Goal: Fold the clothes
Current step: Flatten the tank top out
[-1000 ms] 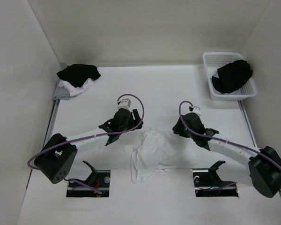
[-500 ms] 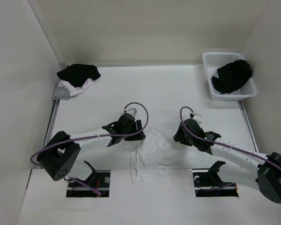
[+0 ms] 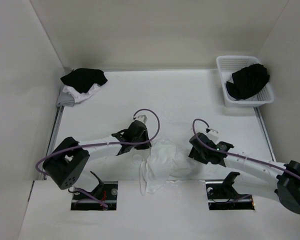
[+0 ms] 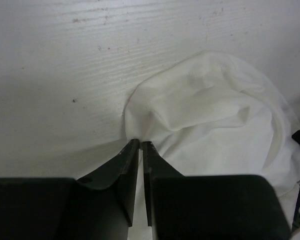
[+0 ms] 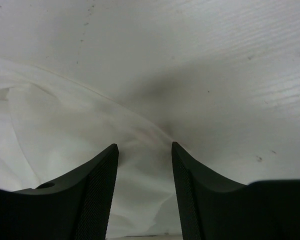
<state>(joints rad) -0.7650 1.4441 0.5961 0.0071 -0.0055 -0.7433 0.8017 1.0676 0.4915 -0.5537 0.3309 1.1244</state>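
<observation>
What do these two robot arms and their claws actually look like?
The left arm and right arm are white tubes between chunky black joints, each trailing a looping purple cable. The left gripper and right gripper each have two black wedge-shaped fingers.

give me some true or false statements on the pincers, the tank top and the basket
The left pincer is shut on an edge of the white tank top. True.
The right pincer is shut. False: its jaws stand open over the fabric.
The basket holds a white garment. False: it holds a black garment.
The tank top lies crumpled between the two arms. True.
</observation>
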